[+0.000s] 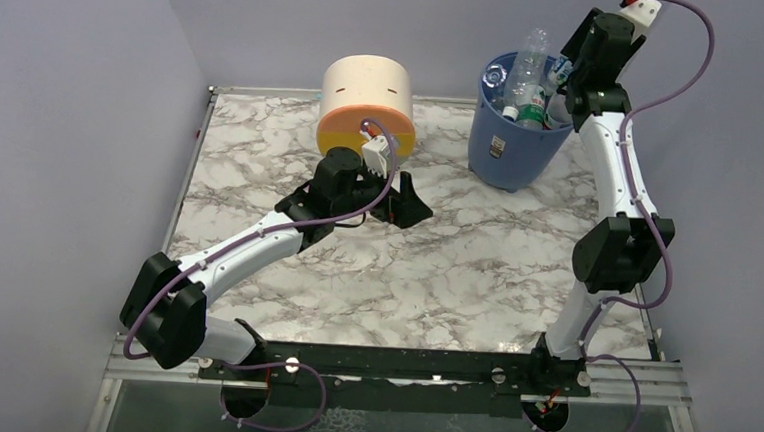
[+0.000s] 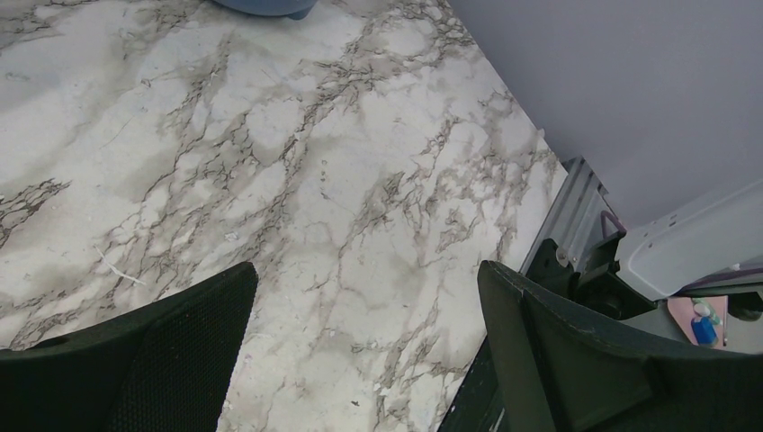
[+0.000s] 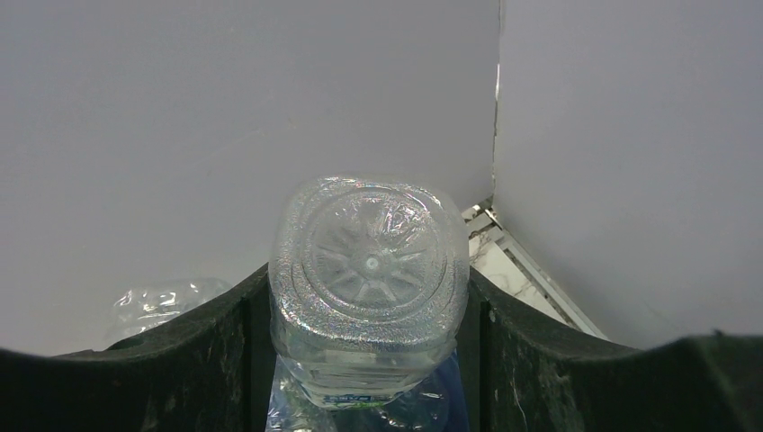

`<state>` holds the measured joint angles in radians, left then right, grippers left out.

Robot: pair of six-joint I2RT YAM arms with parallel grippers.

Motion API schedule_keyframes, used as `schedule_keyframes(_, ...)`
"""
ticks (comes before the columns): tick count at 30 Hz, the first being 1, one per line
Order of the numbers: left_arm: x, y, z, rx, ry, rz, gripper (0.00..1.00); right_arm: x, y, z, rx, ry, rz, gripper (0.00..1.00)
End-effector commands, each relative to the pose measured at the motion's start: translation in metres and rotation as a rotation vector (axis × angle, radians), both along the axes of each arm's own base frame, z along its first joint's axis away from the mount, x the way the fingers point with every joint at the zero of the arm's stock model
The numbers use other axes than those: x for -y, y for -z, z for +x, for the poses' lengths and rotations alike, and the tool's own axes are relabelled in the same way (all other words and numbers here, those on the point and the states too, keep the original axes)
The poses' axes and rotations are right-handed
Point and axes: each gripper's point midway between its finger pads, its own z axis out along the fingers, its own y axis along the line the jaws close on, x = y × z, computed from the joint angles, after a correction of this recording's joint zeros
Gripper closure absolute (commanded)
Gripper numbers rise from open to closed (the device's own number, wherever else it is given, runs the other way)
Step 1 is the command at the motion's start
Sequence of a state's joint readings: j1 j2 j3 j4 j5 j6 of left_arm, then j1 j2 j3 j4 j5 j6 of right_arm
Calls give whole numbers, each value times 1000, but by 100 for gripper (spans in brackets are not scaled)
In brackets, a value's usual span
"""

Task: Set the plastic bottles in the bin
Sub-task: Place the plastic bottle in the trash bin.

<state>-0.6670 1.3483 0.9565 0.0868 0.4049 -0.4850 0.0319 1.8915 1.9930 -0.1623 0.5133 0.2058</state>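
Lavender walls close round a marbled table (image 1: 455,271). The bin (image 1: 507,149) stands at its far right corner, to the right of the cream-and-orange drawer unit (image 1: 368,105). Several bottles (image 1: 526,95) lie in the bin, some poking above its rim. The right arm reaches up and over that rim. The right tool (image 3: 367,310) is closed on a clear bottle (image 3: 369,270), with a finger pressed against each side. The wrist view meets the bottle's ribbed base end-on, so its neck points away from the camera, toward the pile below. Holding it this high looks meant to clear the bottles that stick up, so it can drop in without knocking one out. The likely next move is to let go. With the bin this full, the bottle could roll off the heap. The left tool (image 2: 364,279) hovers well above the marble on the near side of the drawer unit, jaws wide and holding nothing, seemingly parked out of the way. Every other bottle in view is in the bin.
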Motion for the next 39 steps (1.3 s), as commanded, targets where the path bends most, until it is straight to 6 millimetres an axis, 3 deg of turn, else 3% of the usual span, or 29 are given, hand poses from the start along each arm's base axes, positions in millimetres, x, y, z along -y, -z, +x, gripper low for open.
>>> schedule_keyframes(1, -2, -9, -5, 31, 19, -22, 1, -6, 22, 9, -62, -20, -17, 49)
schedule_keyframes(6, -2, -9, -6, 30, 18, -21, 1, -4, 29, 8, -84, -6, -29, 51)
schedule_keyframes(11, -3, -9, -6, 31, 17, -21, 1, 3, 8, -3, -62, 25, -85, 50)
schedule_keyframes(16, -1, -12, -5, 37, 25, -22, 1, 3, 1, -6, -100, 13, -144, 38)
schedule_keyframes(20, 0, -12, -4, 35, 26, -21, 1, 2, 9, -4, -149, 1, -175, 34)
schedule_keyframes(30, 0, -13, -4, 34, 25, -19, 1, -1, 20, 1, -180, -11, -214, 35)
schedule_keyframes(39, 1, -12, -3, 31, 26, -20, 1, -9, 14, 0, -150, -52, -174, 24)
